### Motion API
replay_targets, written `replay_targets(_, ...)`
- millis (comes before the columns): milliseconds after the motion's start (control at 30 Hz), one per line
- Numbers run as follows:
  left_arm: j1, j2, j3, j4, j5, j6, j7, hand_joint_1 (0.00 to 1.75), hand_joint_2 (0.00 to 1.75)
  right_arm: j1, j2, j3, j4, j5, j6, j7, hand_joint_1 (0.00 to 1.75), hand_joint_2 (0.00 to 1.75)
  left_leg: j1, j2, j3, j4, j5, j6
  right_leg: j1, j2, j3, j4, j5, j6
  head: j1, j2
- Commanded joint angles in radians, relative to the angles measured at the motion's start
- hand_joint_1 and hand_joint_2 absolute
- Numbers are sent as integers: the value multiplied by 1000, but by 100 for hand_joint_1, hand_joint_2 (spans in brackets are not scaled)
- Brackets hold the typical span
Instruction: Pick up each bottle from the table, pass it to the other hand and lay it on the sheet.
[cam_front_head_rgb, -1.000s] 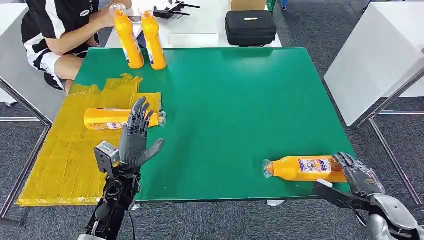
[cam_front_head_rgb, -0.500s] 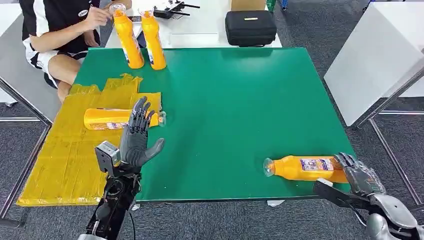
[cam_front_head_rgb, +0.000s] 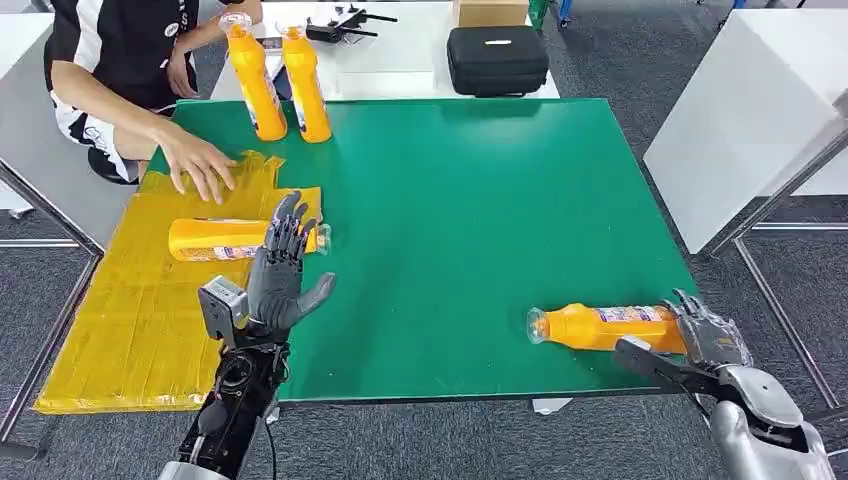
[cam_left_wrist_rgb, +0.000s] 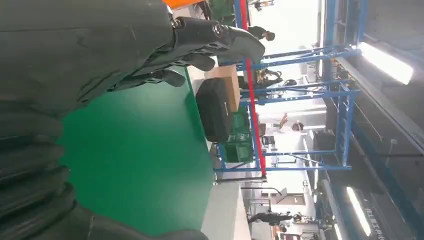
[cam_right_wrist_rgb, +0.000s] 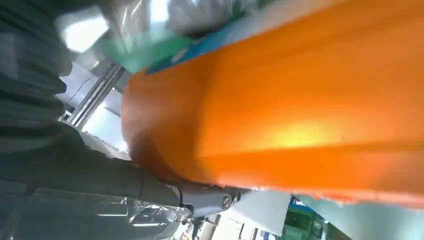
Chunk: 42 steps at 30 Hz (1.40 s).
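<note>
An orange bottle (cam_front_head_rgb: 600, 326) lies near the front right edge of the green table (cam_front_head_rgb: 480, 200), neck pointing left. My right hand (cam_front_head_rgb: 700, 338) grips its base, thumb on the near side and fingers on the far side; up close the bottle (cam_right_wrist_rgb: 300, 100) sits against the palm of that hand (cam_right_wrist_rgb: 45, 125). My left hand (cam_front_head_rgb: 280, 278) stands upright over the front left of the table, fingers spread, holding nothing; its fingers (cam_left_wrist_rgb: 200, 40) are apart. Just beyond it another orange bottle (cam_front_head_rgb: 215, 238) lies on the yellow sheet (cam_front_head_rgb: 120, 310).
Two orange bottles (cam_front_head_rgb: 256, 80) (cam_front_head_rgb: 306, 78) stand upright at the table's far left corner. A person sits there with a hand (cam_front_head_rgb: 200, 160) resting on the sheet's far end. A black case (cam_front_head_rgb: 497, 58) lies on the white table behind. A white table (cam_front_head_rgb: 750, 120) stands at the right.
My right hand has closed round the bottle's base and the bottle has tipped slightly. The person's hand left the standing bottles and came down onto the sheet. My left hand barely moved.
</note>
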Motion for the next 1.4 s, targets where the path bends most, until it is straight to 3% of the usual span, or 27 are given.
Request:
replay_targets(33,-36,9,-20,82,8,7,7,0,175,-24,77,78,179,41,-6,44,96,175,2,0,6,-2,-1,-3,2,0,8,-3,-1,-1,0,0)
replay_targets(167,-33,8,-20,80,10,9,10,0,175,-25,90,88,195,54,-9,54,134,175,2,0,9,-1,-2,-2,2,3,9,-2,0,-1,0,0)
replay_targets(200,-19,9,-17,60,14,13,11,0,175,-16,104,93,192,68,-23,52,171,175,3,0,11,-2,-2,-3,2,2,12,-4,0,-1,0,0)
replay_targets(233,-9,10,-15,44,17,14,14,0,175,-10,112,95,187,72,-26,55,175,175,3,0,11,-1,-2,-3,2,3,11,-3,0,-1,0,0)
replay_targets(1033,12,12,-4,23,20,20,22,0,175,9,131,77,141,100,-59,53,175,175,4,3,15,-1,-6,-6,4,5,15,-2,-1,-1,0,0)
replay_targets(1233,58,13,-10,-30,8,6,26,0,175,17,263,-6,-31,57,-319,-7,175,175,3,5,14,-1,-6,-6,4,7,13,-1,-1,-1,0,0)
replay_targets(1400,50,8,-58,-59,-27,-3,71,0,175,-16,386,-13,-87,-129,-502,-84,175,175,3,7,11,0,-5,-6,3,9,9,1,-1,-1,-1,0)
